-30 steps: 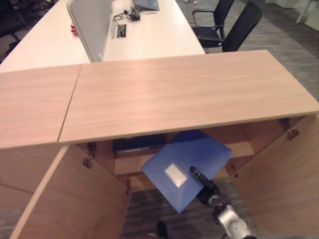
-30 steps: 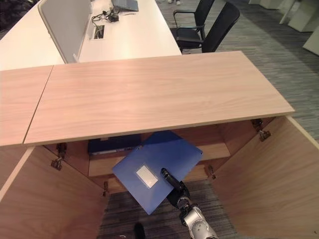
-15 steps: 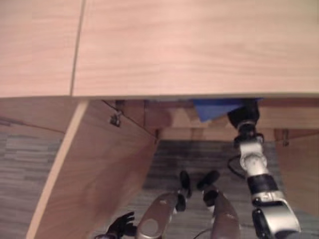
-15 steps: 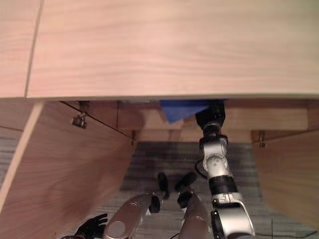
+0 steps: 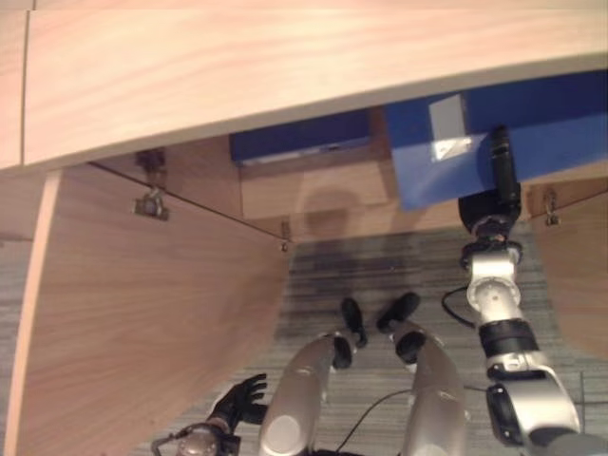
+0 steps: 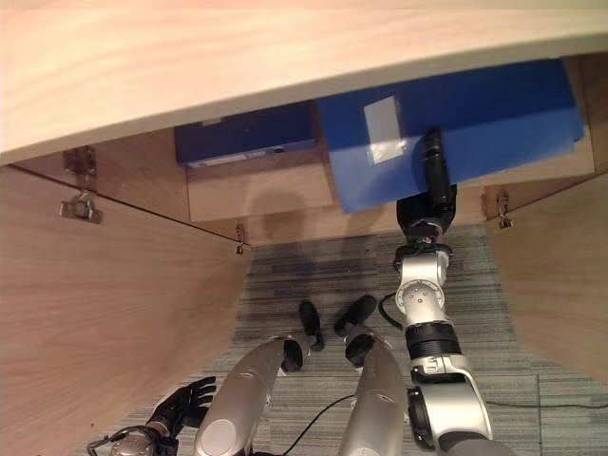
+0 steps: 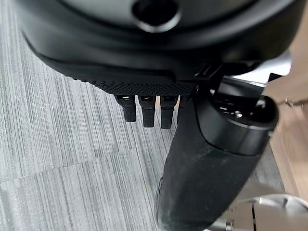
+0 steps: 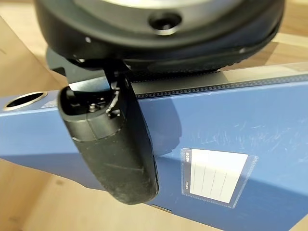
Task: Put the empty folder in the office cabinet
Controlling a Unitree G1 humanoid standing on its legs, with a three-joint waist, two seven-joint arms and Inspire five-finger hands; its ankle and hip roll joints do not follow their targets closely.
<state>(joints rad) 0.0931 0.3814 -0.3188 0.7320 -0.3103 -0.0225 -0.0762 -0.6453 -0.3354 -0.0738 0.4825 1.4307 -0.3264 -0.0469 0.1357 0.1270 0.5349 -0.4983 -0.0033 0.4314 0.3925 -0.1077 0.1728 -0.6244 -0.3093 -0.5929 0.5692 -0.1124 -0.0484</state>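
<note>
While the right hand (image 6: 429,195) reaches under the cabinet (image 6: 285,47) top in the eye views, the blue folder (image 6: 475,119) is held in it over the shelf (image 6: 256,195), partly overhanging the front edge, probably so it can slide in level beside the second folder (image 6: 245,135). The door (image 5: 142,313) stands swung aside. The left hand (image 5: 239,404) hangs low by the floor (image 6: 313,275), fingers loosely spread and idle. In the right wrist view, the thumb presses on the folder's cover near its white label (image 8: 214,175), pinching it.
</note>
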